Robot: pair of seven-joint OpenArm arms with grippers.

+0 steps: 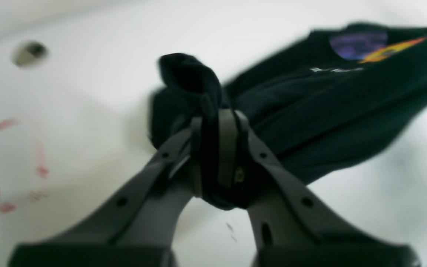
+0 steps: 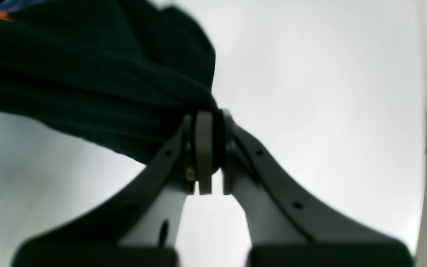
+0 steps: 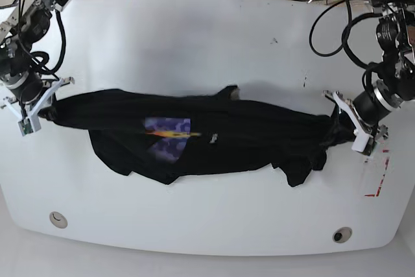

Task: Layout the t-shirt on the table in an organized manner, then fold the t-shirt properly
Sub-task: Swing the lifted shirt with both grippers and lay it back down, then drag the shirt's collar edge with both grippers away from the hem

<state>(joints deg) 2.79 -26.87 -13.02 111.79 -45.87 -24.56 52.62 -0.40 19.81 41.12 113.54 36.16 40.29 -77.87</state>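
Two arms reach in for you: the left pincer (image 3: 342, 121) at three o'clock and the right pincer (image 3: 44, 111) at nine each clamp the t-shirt (image 3: 194, 137), stretched across the surface (image 3: 194, 43).

Both wrist views were blurred. White lettering on the large black cloth t-shirt (image 1: 328, 96) was too smeared to read. Right wrist view cut the shirt off at left & top edges.

Base view looks straight down over the table (image 3: 207, 37); both wrist views sit close, sharing the t-shirt (image 3: 194, 134).
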